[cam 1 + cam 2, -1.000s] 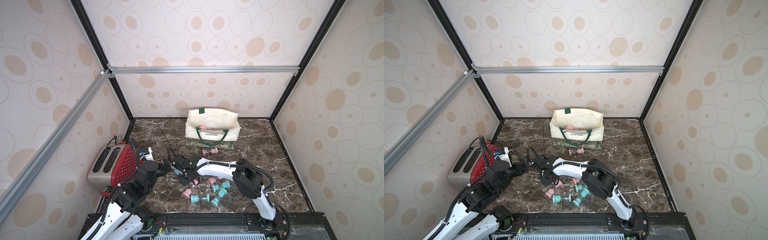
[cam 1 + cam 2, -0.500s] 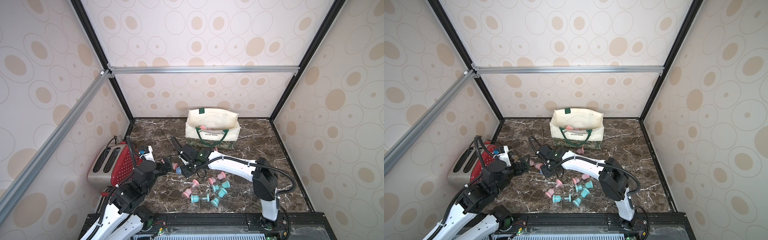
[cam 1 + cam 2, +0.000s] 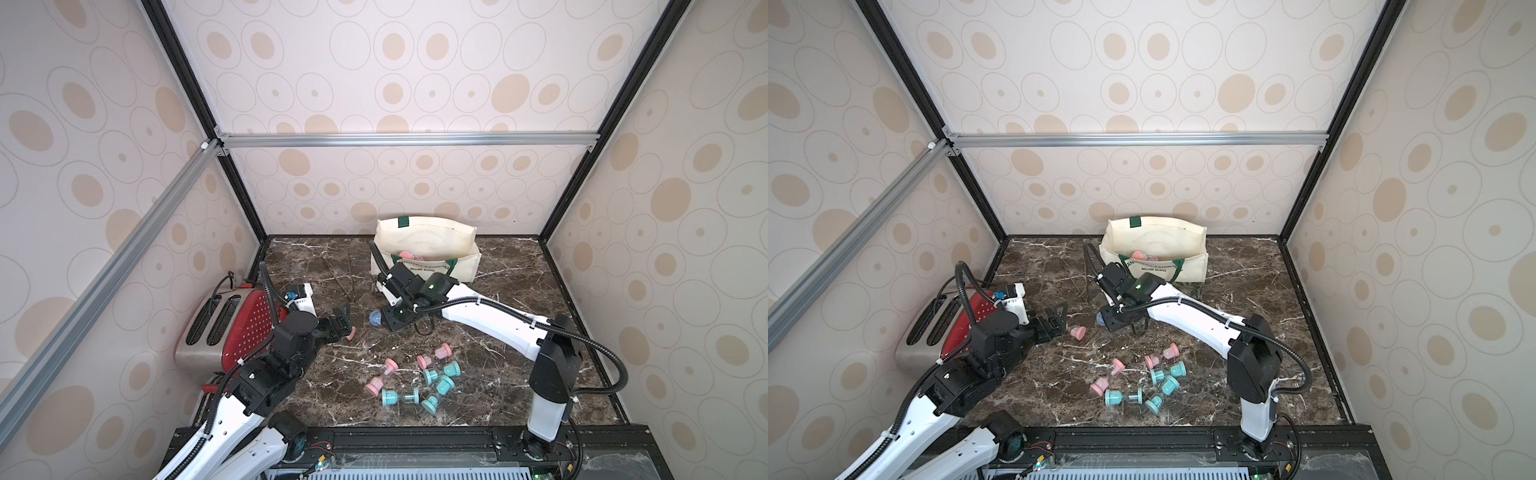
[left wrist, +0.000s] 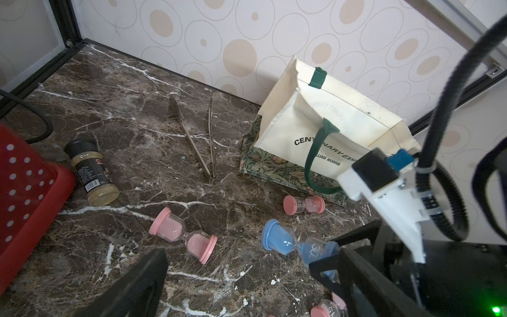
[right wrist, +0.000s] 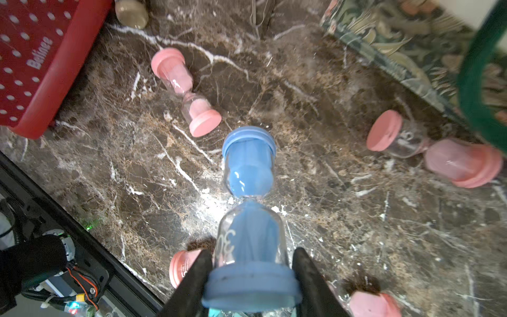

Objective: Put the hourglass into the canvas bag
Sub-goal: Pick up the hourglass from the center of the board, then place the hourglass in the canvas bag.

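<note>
One blue hourglass [image 5: 249, 208] clamped in right pincer [image 5: 252, 254] | three teal hourglasses [image 3: 399, 396] loose | left pincer [image 3: 347, 320] spread wide

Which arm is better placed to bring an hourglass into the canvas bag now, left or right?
Right. The right fingers clamp the blue hourglass, close to the canvas bag. The left fingers are open, empty and farther away.

Both arms raised, left pincer [image 3: 345, 321] agape, right pincer [image 5: 252, 254] clamping blue hourglass [image 5: 248, 170], arm outstretched
</note>
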`<action>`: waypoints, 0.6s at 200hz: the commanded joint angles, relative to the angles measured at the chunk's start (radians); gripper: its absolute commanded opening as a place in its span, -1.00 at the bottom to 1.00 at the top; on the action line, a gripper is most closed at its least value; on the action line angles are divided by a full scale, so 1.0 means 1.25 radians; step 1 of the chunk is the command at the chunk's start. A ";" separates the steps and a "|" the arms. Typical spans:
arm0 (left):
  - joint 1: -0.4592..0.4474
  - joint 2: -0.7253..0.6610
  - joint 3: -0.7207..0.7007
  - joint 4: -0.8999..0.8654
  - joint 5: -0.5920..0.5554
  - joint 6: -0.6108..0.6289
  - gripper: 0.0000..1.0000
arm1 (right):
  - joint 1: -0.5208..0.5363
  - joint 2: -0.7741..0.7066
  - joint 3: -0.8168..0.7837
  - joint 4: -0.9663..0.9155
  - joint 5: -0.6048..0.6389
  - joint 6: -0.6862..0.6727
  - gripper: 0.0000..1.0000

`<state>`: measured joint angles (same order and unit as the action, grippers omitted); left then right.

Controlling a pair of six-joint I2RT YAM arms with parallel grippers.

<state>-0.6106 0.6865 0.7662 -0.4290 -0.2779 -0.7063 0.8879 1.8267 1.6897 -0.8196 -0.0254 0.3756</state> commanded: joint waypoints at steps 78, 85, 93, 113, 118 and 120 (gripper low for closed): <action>-0.001 0.163 0.083 0.155 0.095 0.070 0.95 | -0.198 -0.068 0.190 -0.001 -0.063 -0.014 -0.82; -0.001 0.174 0.085 0.165 0.101 0.072 0.95 | -0.210 -0.070 0.193 0.012 -0.069 -0.010 -0.82; -0.001 0.186 0.089 0.174 0.107 0.072 0.95 | -0.224 -0.070 0.196 0.026 -0.072 -0.004 -0.82; -0.001 0.217 0.096 0.200 0.119 0.074 0.95 | -0.253 -0.062 0.198 0.060 -0.077 -0.004 -0.82; -0.001 0.224 0.098 0.206 0.122 0.075 0.95 | -0.260 -0.058 0.200 0.065 -0.076 -0.003 -0.82; -0.001 0.226 0.099 0.208 0.123 0.076 0.95 | -0.261 -0.056 0.201 0.066 -0.074 -0.003 -0.82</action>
<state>-0.6106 0.9409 0.8383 -0.2371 -0.1528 -0.6369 0.5900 1.7714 1.9091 -0.8017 -0.1001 0.3611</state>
